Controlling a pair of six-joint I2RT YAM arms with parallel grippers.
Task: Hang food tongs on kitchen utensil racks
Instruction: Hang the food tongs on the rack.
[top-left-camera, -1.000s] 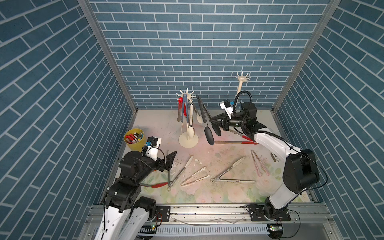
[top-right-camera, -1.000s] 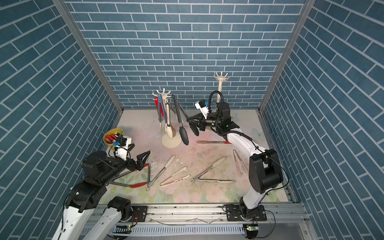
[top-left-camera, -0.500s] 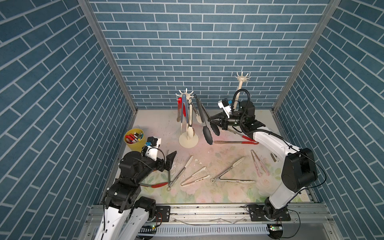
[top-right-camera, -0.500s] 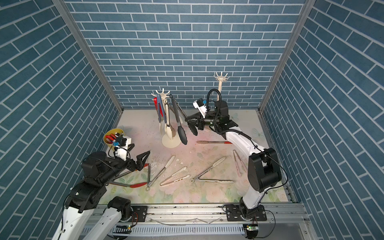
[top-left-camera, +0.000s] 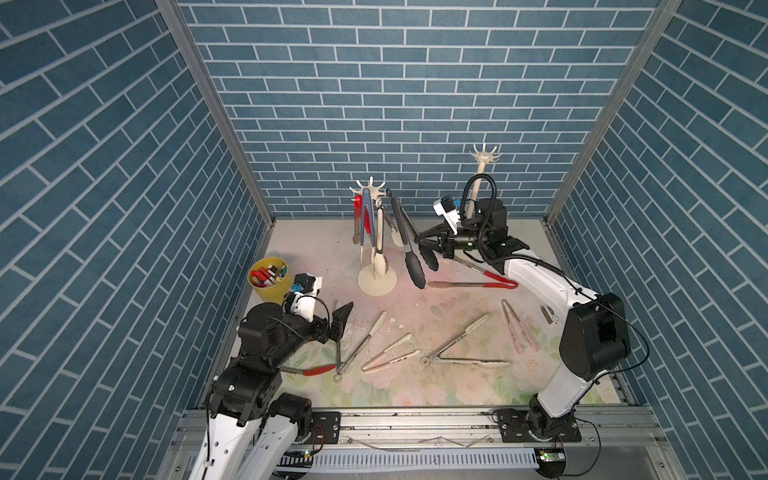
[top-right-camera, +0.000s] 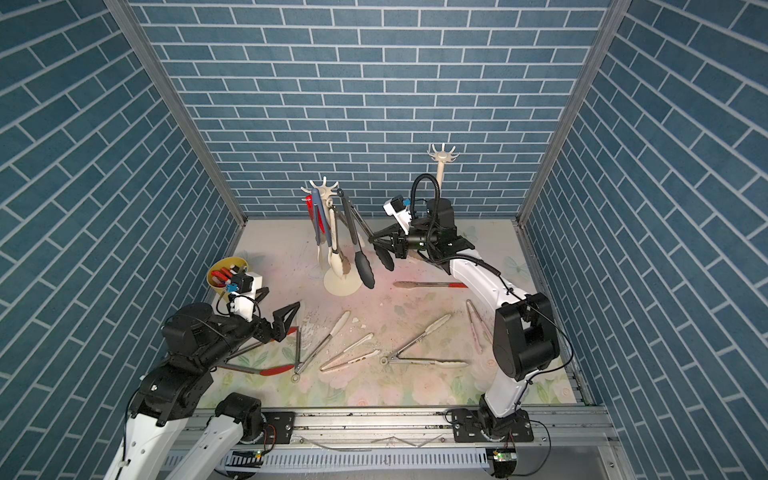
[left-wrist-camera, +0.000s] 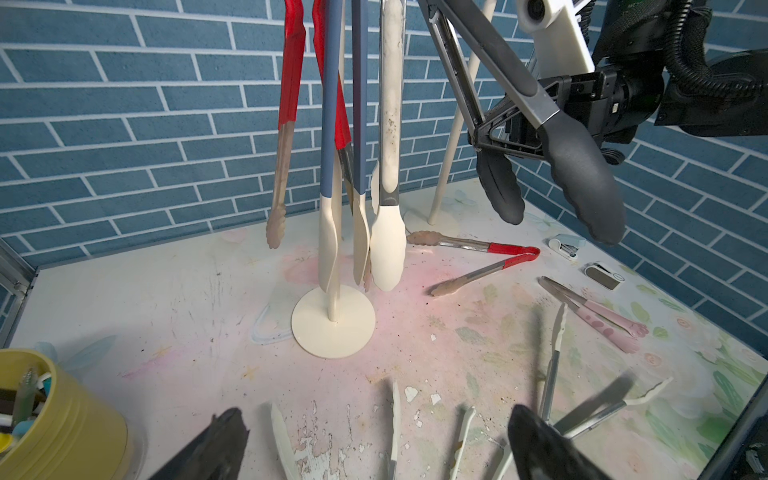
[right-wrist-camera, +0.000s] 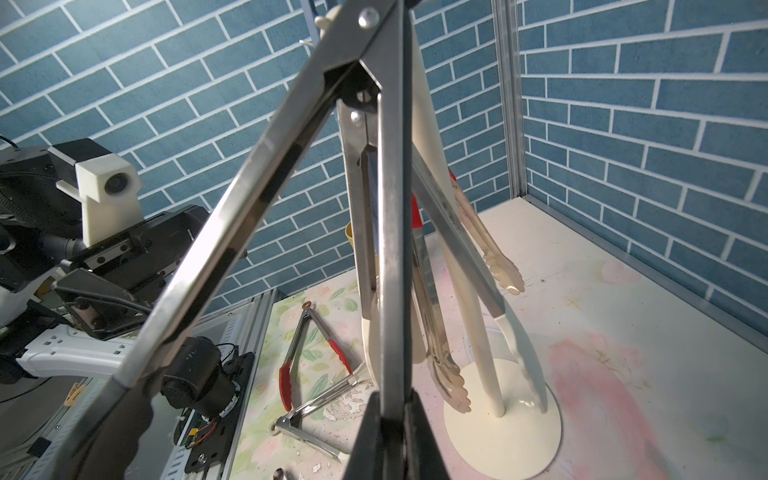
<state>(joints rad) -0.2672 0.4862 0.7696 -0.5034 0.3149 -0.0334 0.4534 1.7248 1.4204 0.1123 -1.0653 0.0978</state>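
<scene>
1. Right wrist view is showing the right gripper (right-wrist-camera: 388, 419) clenching one steel arm of the black-tipped tongs (right-wrist-camera: 257, 199), which are hanging tips-down in the air just beside the near rack (right-wrist-camera: 484, 361).
2. In a top view, the tongs' hinge is edging closer to that rack's hook crown (top-left-camera: 370, 190) than a second ago; it is now just beside the hooks, seemingly not yet hooked.
3. The left gripper (top-left-camera: 340, 322) is staying spread wide and empty, hovering over the red-tipped tongs (top-left-camera: 318, 369) on the mat (top-left-camera: 436, 316).
4. The hang is probably nearing its finish, since only seating on a free hook is remaining.
5. Blue tongs (top-left-camera: 365, 216) are already hanging there, several pairs are lying on the mat, and the far rack (top-left-camera: 483, 156) is standing bare.
</scene>
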